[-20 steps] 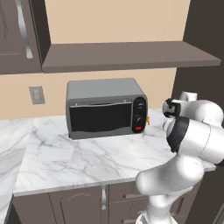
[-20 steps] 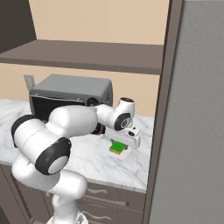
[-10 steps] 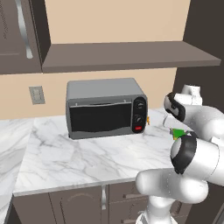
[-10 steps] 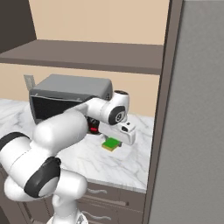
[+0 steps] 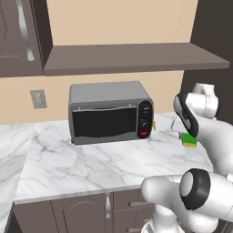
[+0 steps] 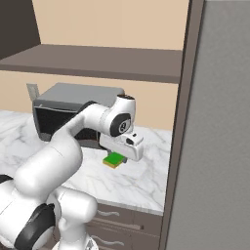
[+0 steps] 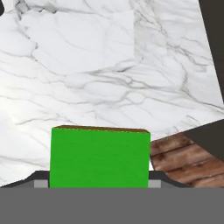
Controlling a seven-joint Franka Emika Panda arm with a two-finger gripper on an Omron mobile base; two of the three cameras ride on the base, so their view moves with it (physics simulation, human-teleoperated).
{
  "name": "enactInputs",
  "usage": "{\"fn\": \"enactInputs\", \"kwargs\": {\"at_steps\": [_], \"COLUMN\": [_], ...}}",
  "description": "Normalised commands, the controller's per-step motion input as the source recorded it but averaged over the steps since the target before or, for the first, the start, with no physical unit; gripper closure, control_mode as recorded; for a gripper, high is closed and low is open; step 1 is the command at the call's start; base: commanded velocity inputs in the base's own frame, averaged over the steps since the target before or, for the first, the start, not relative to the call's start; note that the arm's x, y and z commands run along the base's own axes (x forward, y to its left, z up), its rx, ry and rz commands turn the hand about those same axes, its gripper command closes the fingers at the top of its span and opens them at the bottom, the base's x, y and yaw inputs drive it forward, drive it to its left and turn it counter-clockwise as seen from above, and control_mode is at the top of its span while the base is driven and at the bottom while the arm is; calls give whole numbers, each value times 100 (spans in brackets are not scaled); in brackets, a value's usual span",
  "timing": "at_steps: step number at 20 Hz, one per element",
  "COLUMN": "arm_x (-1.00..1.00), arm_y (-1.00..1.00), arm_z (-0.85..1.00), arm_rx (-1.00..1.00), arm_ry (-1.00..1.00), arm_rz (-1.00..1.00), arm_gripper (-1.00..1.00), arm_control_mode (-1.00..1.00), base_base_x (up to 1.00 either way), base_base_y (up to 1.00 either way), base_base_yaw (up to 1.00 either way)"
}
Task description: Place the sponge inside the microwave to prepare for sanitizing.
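The sponge (image 7: 99,158) is a small bright green block with a brown-yellow underside. It sits between my fingertips (image 7: 41,183), and my gripper (image 7: 98,181) is shut on it. The hand holds the sponge (image 6: 113,159) just above the marble counter (image 6: 146,180), to the right of the microwave. My gripper (image 5: 185,134) hangs over the counter's right end with the sponge (image 5: 189,139) under it. The microwave is in view.
A silver-grey microwave with round knobs stands at the back of the counter (image 5: 91,159). A dark shelf (image 5: 136,57) runs above it. A tall dark panel (image 6: 215,146) walls off the right side. Dark cabinets (image 5: 20,36) hang at upper left.
The arm has swung and folded, carrying the sponge a little left, towards the microwave. The jaws have kept the same width.
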Motion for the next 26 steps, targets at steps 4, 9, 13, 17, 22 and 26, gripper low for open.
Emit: {"fn": "enactInputs", "kwargs": {"at_steps": [4, 9, 13, 17, 22, 26], "arm_x": [-38, -28, -37, -30, -25, -23], "arm_y": [29, 24, 27, 31, 29, 24], "arm_z": [47, 38, 34, 30, 23, 8], "arm_rx": [0, -2, -2, -1, -1, -1], "arm_ry": [-2, -2, -9, -9, -6, -12], "arm_rz": [0, 0, 0, 0, 0, 0], "arm_gripper": [100, 100, 100, 100, 100, 100], "arm_control_mode": [-100, -100, -100, -100, -100, -100], "base_base_x": [0, 0, 0, 0, 0, 0], "base_base_y": [0, 0, 0, 0, 0, 0], "base_base_yaw": [0, 0, 0, 0, 0, 0]}}
